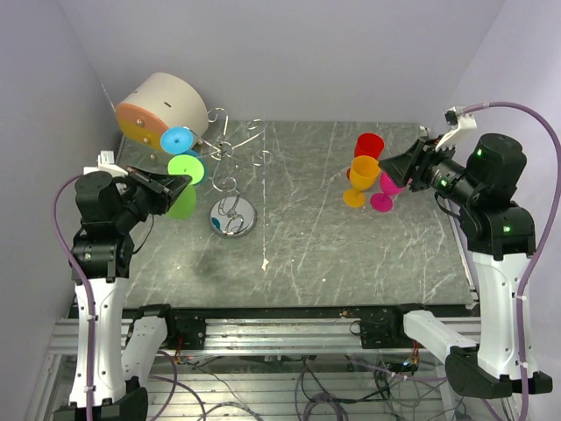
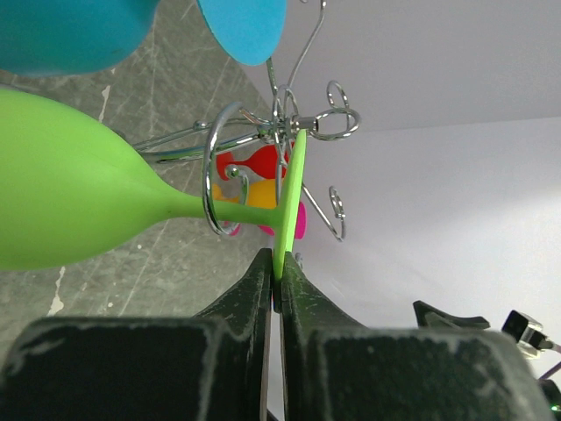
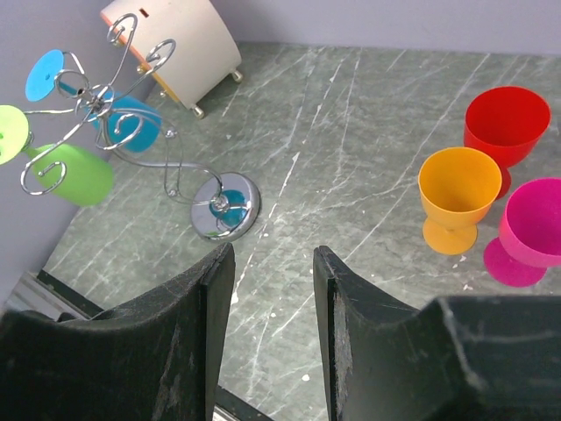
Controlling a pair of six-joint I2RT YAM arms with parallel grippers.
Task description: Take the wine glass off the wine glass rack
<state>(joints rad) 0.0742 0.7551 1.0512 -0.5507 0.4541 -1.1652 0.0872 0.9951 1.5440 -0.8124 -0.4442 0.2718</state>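
Left end effector [image 2: 279,289] clenched on foot rim of green wine glass [image 2: 79,197], hung sideways on wine glass rack [image 2: 282,127] (stem threaded through wire loop [image 2: 209,189]). Stem to be slid out along loop's gap, rack not to be tipped. Right end effector [image 3: 270,289] released, empty. Loop's gap hidden; blue glass [image 2: 70,31] cut off

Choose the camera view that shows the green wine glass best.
Left wrist: the green wine glass fills it, stem through a wine glass rack hook, foot pinched by the left gripper. Top external shows it partly covered by that gripper; right wrist shows it small and distant.
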